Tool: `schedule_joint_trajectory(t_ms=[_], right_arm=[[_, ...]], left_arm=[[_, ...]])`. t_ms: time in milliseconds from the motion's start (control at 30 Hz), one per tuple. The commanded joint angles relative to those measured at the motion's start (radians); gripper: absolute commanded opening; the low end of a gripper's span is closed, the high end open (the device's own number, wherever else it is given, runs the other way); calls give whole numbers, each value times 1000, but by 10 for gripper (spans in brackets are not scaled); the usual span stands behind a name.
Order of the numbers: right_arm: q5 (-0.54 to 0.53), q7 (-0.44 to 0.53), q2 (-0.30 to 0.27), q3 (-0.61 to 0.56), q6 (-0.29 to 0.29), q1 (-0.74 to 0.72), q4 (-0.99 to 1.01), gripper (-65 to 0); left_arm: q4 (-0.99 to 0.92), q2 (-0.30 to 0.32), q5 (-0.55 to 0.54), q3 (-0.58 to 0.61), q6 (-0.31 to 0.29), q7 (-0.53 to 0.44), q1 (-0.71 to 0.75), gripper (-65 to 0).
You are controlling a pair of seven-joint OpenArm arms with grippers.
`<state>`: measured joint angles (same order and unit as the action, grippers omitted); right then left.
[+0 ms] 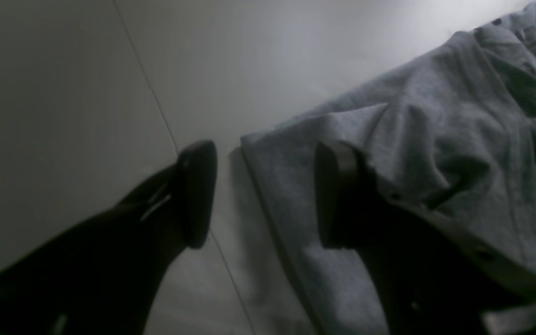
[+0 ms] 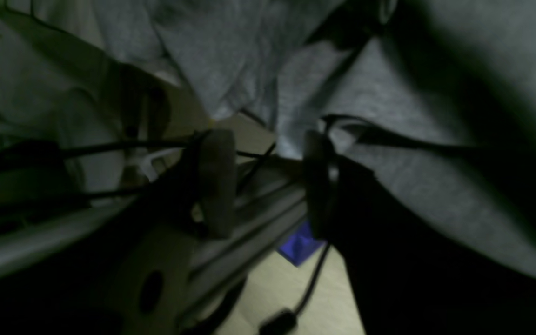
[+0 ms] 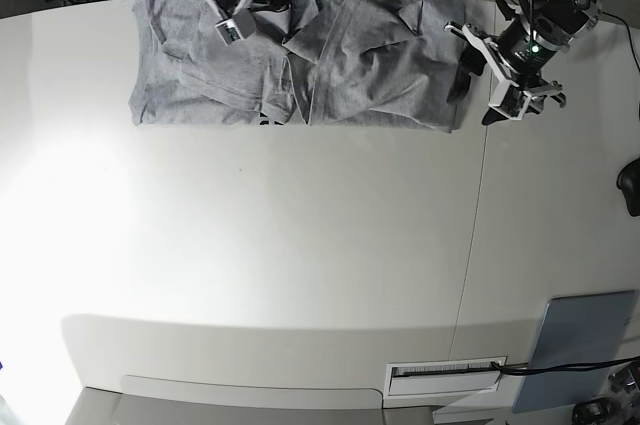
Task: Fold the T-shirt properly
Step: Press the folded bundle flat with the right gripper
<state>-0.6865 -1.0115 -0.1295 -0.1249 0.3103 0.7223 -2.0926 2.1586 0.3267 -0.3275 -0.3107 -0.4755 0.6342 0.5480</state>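
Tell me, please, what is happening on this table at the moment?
A two-armed robot is working on a grey T-shirt that lies rumpled along the far edge of the white table. The left gripper is open over one side edge of the shirt, one finger above the cloth and the other above bare table. The right gripper is open too, at the shirt's far edge, gripping nothing. A grey-blue pad lies in the near corner.

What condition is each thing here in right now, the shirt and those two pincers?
T-shirt: crumpled, spread along the table's far edge, unfolded.
Left pincer: open, straddling the shirt's edge, gripping nothing.
Right pincer: open, empty, beside the cloth.
Grey-blue pad: flat, untouched.
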Motion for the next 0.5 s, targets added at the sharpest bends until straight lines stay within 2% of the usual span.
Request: schedule_joint_trajectory(t_ms=[0, 200, 367, 467], right_arm=[[-23, 36, 13, 0, 8, 6, -3, -408], [-20, 51, 22, -2, 14, -27, 65, -408], [-16, 52, 22, -60, 14, -72, 105, -408], [45, 51, 21, -101, 7, -97, 111, -408]], left_arm=[[16, 6, -14, -6, 0, -22, 1, -331], [16, 6, -15, -6, 0, -22, 1, -331], [16, 6, -15, -6, 0, -22, 1, -331], [16, 6, -18, -6, 0, -22, 1, -331]])
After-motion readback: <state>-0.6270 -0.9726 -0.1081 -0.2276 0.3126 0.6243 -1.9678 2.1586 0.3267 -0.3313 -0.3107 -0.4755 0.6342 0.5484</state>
